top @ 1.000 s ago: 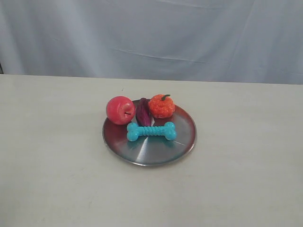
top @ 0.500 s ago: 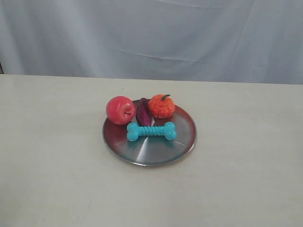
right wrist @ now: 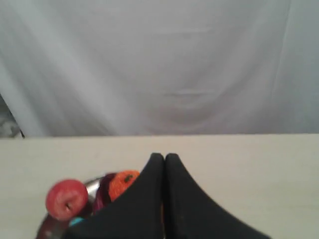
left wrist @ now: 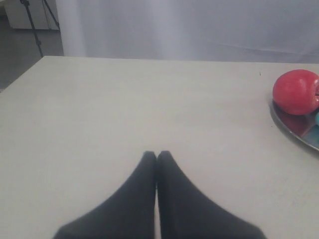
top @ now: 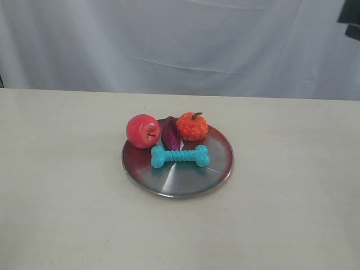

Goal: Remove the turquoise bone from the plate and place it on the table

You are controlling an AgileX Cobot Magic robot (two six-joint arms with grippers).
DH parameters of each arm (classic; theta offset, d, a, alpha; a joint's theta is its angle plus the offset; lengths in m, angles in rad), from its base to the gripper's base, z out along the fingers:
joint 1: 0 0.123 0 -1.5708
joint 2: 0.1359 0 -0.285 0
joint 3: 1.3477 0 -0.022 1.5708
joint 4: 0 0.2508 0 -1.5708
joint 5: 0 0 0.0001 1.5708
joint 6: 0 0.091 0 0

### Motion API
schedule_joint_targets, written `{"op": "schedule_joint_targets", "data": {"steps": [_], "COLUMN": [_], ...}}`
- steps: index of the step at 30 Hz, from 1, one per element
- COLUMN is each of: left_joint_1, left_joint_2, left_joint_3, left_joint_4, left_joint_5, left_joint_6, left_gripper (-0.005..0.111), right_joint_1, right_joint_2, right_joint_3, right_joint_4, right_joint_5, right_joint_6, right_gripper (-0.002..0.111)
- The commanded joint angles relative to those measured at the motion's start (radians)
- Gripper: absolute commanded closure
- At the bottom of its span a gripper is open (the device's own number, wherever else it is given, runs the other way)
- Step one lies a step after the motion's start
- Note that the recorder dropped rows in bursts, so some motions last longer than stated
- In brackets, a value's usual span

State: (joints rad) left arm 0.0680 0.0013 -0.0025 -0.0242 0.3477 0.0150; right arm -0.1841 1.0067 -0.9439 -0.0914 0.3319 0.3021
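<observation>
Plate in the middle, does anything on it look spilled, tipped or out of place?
Nothing stands out. The turquoise bone lies flat on the plate; the red apple, purple piece and orange pumpkin sit along its far side, nothing spilled.

Exterior view: bright, even, diffuse light; focus sharp. The round shiny silver metal plate [top: 181, 183] has a pale sheen on its near part and a red reflection beside the glossy red apple [top: 143, 130], which carries a small highlight. A thin, soft shadow runs along the plate's near rim on the flat beige matte table [top: 67, 197]. The pale cloth backdrop [top: 169, 45] shows soft folds, no glare.

Left wrist view: the black left gripper [left wrist: 157, 155] is a blurred silhouette; the table beyond is clearer.

Right wrist view: hazier, low contrast; the black right gripper [right wrist: 164, 157] is fuzzy-edged, its surface detail lost.
</observation>
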Motion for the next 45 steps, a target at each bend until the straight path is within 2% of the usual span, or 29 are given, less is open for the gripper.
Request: {"op": "schedule_joint_targets", "data": {"steps": [1,4,9,12,16,18,21,22,24,29,33,40,45], "left_joint_1": [-0.008,-0.008,-0.008,-0.008,-0.008,-0.008,-0.008,-0.008,-0.008,-0.008,-0.008,-0.008,-0.008], "left_joint_2": [-0.001,-0.001,-0.001,-0.001,-0.001,-0.001,-0.001,-0.001,-0.001,-0.001,-0.001,-0.001,-0.001], "left_joint_3": [0.003,0.003,0.003,0.003,0.003,0.003,0.003,0.003,0.003,0.003,0.003,0.003,0.003], "left_joint_4": [-0.001,-0.001,-0.001,-0.001,-0.001,-0.001,-0.001,-0.001,-0.001,-0.001,-0.001,-0.001,-0.001], "left_joint_5": [-0.005,-0.005,-0.005,-0.005,-0.005,-0.005,-0.005,-0.005,-0.005,-0.005,-0.005,-0.005,-0.005], "left_joint_6": [-0.004,-0.004,-0.004,-0.004,-0.004,-0.004,-0.004,-0.004,-0.004,-0.004,-0.004,-0.004,-0.004], "left_gripper": [0.107,0.107,0.107,0.107,0.107,0.107,0.107,0.107,0.107,0.107,0.107,0.107,0.107], "right_joint_1": [0.009,0.009,0.009,0.017,0.017,0.017,0.044,0.066,0.108,0.211,0.247,0.245,0.257], "right_joint_2": [0.202,0.331,0.530,0.629,0.747,0.804,0.883,0.909,0.945,1.010,1.049,1.203,1.280], "right_joint_3": [-0.215,-0.360,-0.522,-0.568,-0.578,-0.578,-0.578,-0.578,-0.578,-0.578,-0.600,-0.799,-0.880], "right_joint_4": [0.144,0.307,0.435,0.440,0.442,0.444,0.460,0.460,0.460,0.400,0.388,0.399,0.404], "right_joint_5": [0.274,0.461,0.676,0.687,0.690,0.660,0.630,0.611,0.566,0.429,0.340,0.497,0.508], "right_joint_6": [-0.318,-0.542,-0.723,-0.751,-0.899,-0.945,-1.009,-1.038,-1.088,-1.146,-1.144,-1.083,-1.079], "right_gripper": [0.108,0.108,0.108,0.108,0.108,0.105,0.069,0.053,0.044,0.047,0.047,0.047,0.047]}}
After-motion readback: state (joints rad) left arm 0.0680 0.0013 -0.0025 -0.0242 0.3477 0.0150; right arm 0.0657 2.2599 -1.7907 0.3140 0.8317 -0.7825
